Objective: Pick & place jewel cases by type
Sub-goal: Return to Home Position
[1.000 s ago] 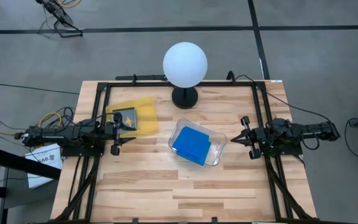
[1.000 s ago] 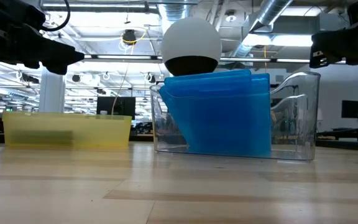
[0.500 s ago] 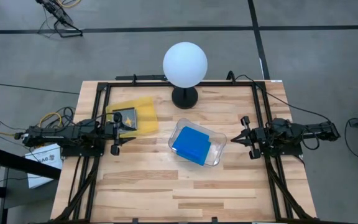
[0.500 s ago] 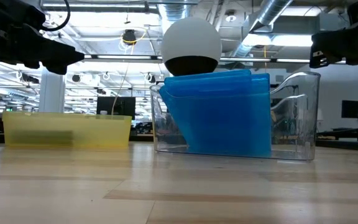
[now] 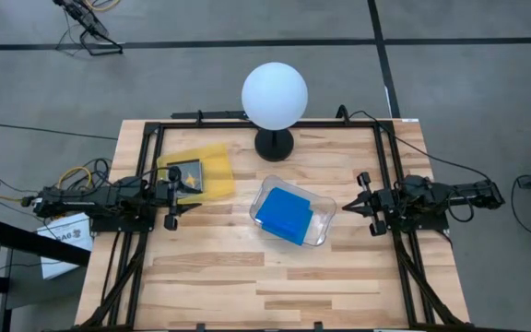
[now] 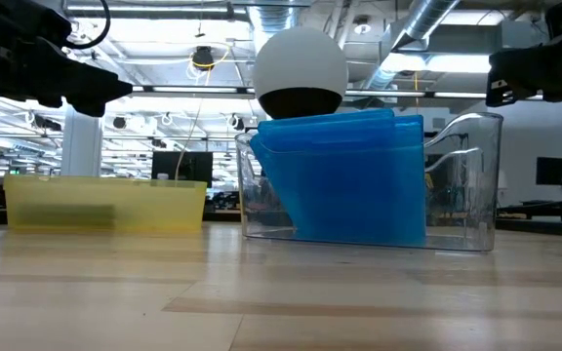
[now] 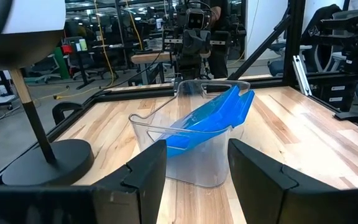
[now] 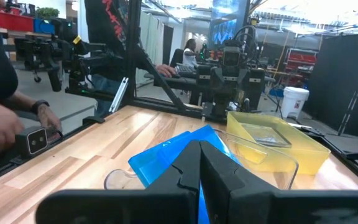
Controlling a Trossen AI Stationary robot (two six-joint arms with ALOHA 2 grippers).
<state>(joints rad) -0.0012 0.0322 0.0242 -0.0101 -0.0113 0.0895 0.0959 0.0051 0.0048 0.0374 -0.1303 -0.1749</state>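
Several bright blue jewel cases (image 5: 284,214) lie stacked and tilted in the clear plastic tray (image 5: 322,229), leaning on its wall; the low view shows them (image 6: 349,180) rising above the tray's rim. A grey jewel case (image 5: 189,173) lies flat in the yellow tray (image 5: 216,171). My left gripper (image 5: 181,195) hovers open at the table's left edge beside the yellow tray, its fingers apart in the left wrist view (image 7: 197,168). My right gripper (image 5: 345,205) hovers shut at the right edge, pointing at the clear tray, its fingers together in the right wrist view (image 8: 201,163).
A lamp with a white globe (image 5: 274,95) stands on a black base (image 5: 274,145) at the table's far edge, between the trays. A black frame (image 5: 146,138) runs along the table's sides. A person's hand (image 8: 5,127) shows beyond the table. Bare wood lies toward the near edge (image 5: 265,286).
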